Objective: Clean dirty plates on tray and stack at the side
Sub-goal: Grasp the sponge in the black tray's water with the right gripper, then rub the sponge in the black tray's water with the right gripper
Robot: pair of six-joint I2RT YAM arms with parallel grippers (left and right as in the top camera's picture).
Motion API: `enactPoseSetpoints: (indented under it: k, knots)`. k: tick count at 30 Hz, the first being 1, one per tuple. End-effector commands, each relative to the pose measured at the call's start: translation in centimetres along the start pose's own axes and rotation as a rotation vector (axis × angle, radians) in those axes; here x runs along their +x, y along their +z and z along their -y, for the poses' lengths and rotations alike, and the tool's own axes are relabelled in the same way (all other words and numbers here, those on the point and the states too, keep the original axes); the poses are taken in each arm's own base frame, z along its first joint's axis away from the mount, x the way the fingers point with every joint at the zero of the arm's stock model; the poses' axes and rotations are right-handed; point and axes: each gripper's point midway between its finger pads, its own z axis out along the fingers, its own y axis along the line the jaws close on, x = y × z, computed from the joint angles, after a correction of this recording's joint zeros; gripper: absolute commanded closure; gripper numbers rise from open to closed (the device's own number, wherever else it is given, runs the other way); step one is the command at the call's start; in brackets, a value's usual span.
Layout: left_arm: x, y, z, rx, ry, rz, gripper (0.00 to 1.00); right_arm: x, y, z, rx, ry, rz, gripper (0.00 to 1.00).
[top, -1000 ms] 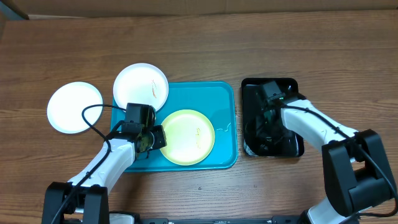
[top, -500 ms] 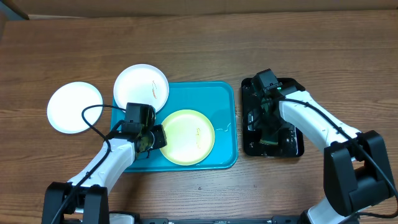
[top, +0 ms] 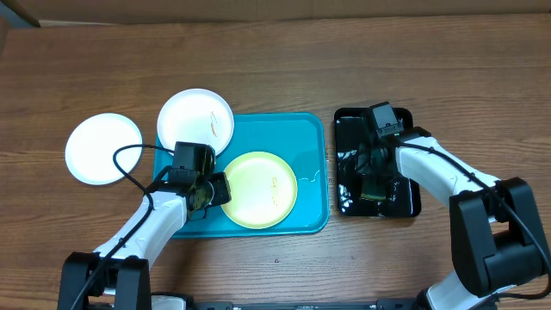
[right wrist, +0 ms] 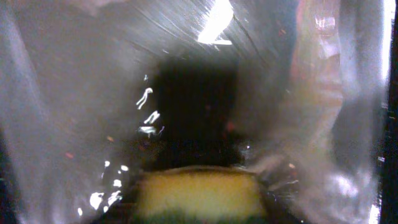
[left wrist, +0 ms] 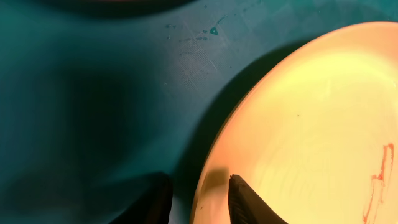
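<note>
The pale yellow-green plate (top: pixel 260 189) lies on the light-blue tray (top: pixel 310 129) and carries a small reddish smear. My left gripper (top: pixel 209 191) is part open around its left rim, which shows between the jaws in the left wrist view (left wrist: pixel 205 199). A white plate with a brownish smear (top: pixel 195 120) overlaps the tray's far left corner. A clean-looking white plate (top: pixel 104 148) lies on the table to the left. My right gripper (top: pixel 372 176) is low over the black tray (top: pixel 344 129), shut on a yellow and green sponge (right wrist: pixel 198 193).
The glossy black tray looks wet and sits just right of the light-blue tray. Bare wooden table (top: pixel 275 60) lies behind both trays. A small wet glint shows on the tray's right side.
My right gripper moved back and forth over the black tray with the sponge, and the tray shifted slightly and settled. The left arm and the plates have not moved.
</note>
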Motion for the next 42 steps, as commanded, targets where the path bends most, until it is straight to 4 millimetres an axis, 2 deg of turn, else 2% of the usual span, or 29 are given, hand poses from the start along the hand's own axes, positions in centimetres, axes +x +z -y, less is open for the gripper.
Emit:
enactPoseSetpoints:
  k: [1, 5, 6, 7, 8, 11, 13, 18, 20, 24, 28, 29, 30, 31, 32, 33, 36, 42]
  knots:
    - [1.3, 0.8, -1.5, -0.059, -0.021, -0.042, 0.67, 0.4, 0.3, -1.0, -0.064, 0.01, -0.02, 0.82]
    - [1.2, 0.8, -1.5, -0.059, -0.021, -0.04, 0.67, 0.1, 0.1, -1.6, -0.089, 0.011, -0.014, 0.74]
    - [1.2, 0.8, -1.5, -0.06, -0.021, -0.04, 0.67, 0.0, 0.0, -1.6, -0.089, 0.001, -0.014, 0.63]
    - [1.2, 0.8, -1.6, -0.064, -0.021, -0.038, 0.67, -0.1, -0.2, -1.6, -0.086, -0.012, -0.018, 0.4]
    - [1.2, 0.7, -1.7, -0.07, -0.021, -0.036, 0.66, -0.1, -0.5, -1.5, -0.082, -0.026, -0.028, 0.34]
    - [1.2, 0.7, -1.8, -0.077, -0.021, -0.036, 0.66, 0.3, -1.6, -0.9, -0.053, -0.025, -0.085, 0.33]
    - [1.2, 0.7, -1.9, -0.083, -0.021, -0.036, 0.67, 1.4, -2.1, -0.4, -0.031, -0.027, -0.139, 0.33]
    - [1.0, 0.7, -2.3, -0.107, -0.021, -0.026, 0.66, 3.8, -1.5, 0.5, -0.002, -0.031, -0.207, 0.34]
    - [1.0, 0.7, -2.4, -0.113, -0.02, -0.026, 0.67, 4.1, -0.5, 0.5, -0.009, -0.03, -0.19, 0.36]
    - [1.0, 0.6, -2.9, -0.141, -0.02, -0.023, 0.71, 4.2, 0.9, 0.4, -0.026, -0.027, -0.149, 0.5]
    - [1.0, 0.6, -2.9, -0.14, -0.02, -0.022, 0.71, 4.3, 1.0, 0.3, -0.036, -0.026, -0.15, 0.51]
    - [1.0, 0.6, -2.9, -0.139, -0.02, -0.023, 0.74, 4.4, 0.9, 0.3, -0.036, -0.026, -0.154, 0.54]
    - [1.0, 0.6, -2.9, -0.139, -0.02, -0.022, 0.77, 4.5, 0.9, 0.3, -0.035, -0.027, -0.155, 0.62]
    - [1.0, 0.6, -2.9, -0.139, -0.02, -0.021, 0.82, 4.5, 0.9, 0.3, -0.035, -0.027, -0.156, 0.75]
    - [0.9, 0.6, -2.9, -0.138, -0.02, -0.019, 0.92, 4.4, 0.9, 0.3, -0.036, -0.026, -0.154, 0.96]
    - [0.9, 0.6, -2.9, -0.138, -0.02, -0.018, 0.96, 4.2, 0.8, 0.3, -0.037, -0.024, -0.151, 0.96]
    - [0.7, 0.6, -2.8, -0.135, -0.019, -0.011, 0.96, 3.0, -0.2, 0.0, -0.04, -0.034, -0.144, 0.96]
    - [0.9, 0.7, -2.4, -0.112, -0.02, -0.021, 0.96, 1.0, -4.9, -0.3, -0.02, -0.055, -0.198, 0.96]
